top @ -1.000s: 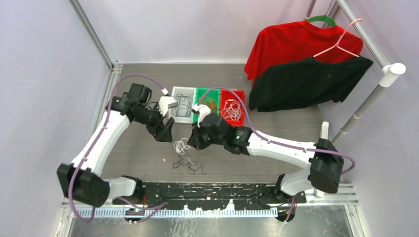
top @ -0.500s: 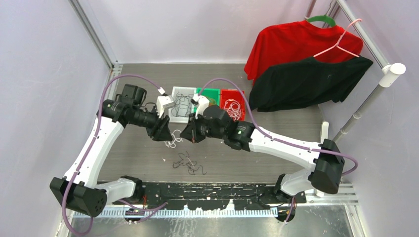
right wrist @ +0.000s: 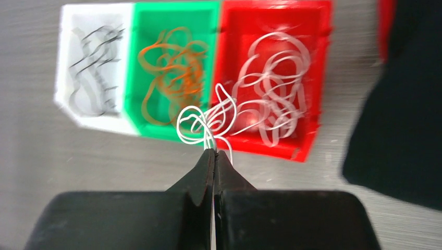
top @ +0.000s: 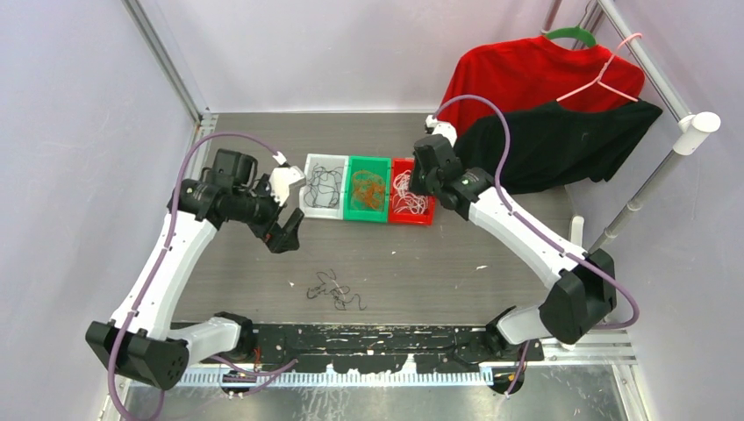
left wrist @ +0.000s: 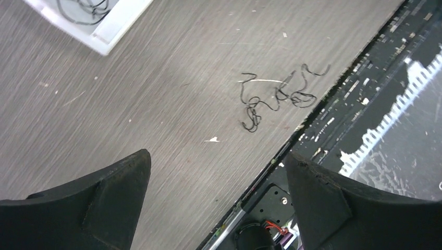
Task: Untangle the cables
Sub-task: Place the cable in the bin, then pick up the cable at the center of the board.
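And the white cable [right wrist: 207,124] is away! A second ago it lay knotted up with the black tangle [top: 334,292] at the near middle of the bench [top: 456,272]. Now the right arm [top: 513,224] has swung to the far side, and the right jaws, pressed tight together, pinch its loops just over the near rim of the red tray [right wrist: 275,6], where other white cords already lie. That view is smeared by motion, so I can't say whether the hanging loops touch the pile yet. The left arm [top: 189,237] has stayed about where it was, left jaws spread wide and holding nothing, hovering over bare bench near the white tray [left wrist: 112,36] with its black cords. The white one looks separated, so what's left on the bench is black only, lying near the front edge, well apart from both arms. Orange cords sit in the green tray [right wrist: 174,6]. By my reckoning, white drops into red next, then that black tangle needs fetching.
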You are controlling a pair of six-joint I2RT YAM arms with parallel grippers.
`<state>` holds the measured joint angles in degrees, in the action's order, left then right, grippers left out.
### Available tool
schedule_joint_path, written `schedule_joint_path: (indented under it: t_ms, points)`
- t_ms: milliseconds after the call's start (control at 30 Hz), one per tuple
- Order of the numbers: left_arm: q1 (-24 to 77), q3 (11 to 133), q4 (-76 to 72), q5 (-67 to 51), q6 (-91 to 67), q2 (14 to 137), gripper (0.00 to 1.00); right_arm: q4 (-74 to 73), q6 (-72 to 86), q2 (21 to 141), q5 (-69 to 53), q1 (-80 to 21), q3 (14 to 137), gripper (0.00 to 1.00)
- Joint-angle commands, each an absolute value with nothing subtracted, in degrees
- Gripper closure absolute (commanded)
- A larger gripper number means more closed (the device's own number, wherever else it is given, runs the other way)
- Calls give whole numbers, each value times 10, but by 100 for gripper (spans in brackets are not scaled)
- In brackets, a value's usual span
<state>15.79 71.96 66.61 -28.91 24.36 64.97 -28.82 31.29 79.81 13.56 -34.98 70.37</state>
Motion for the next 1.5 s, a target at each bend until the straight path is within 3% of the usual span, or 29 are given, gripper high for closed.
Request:
schedule_joint_path:
  t_ms: [0, 367, 400, 500, 633, 867, 1133, 1467]
  points:
    - [154, 754, 652, -211, 197, 680, 0, -302, 265, 834, 250, -330, 739, 99]
    - [139, 792, 691, -151, 177, 720, 1, -328, 224, 1029, 331, -315, 841, 99]
    - [135, 789, 688, -146, 179, 714, 0, -335, 223, 1041, 326, -315, 850, 96]
    - [127, 776, 680, -130, 190, 702, 1, -333, 220, 1040, 306, -316, 859, 74]
    - [113, 758, 672, -121, 206, 694, 1, -304, 239, 1022, 271, -316, 842, 58]
    - [93, 752, 681, -129, 224, 703, 1, -355, 264, 1045, 244, -316, 881, 57]
    - [53, 760, 692, -152, 251, 710, 1, -335, 248, 935, 259, -345, 852, 36]
    - [4, 789, 709, -178, 265, 723, 1, -271, 266, 871, 266, -596, 712, 10]
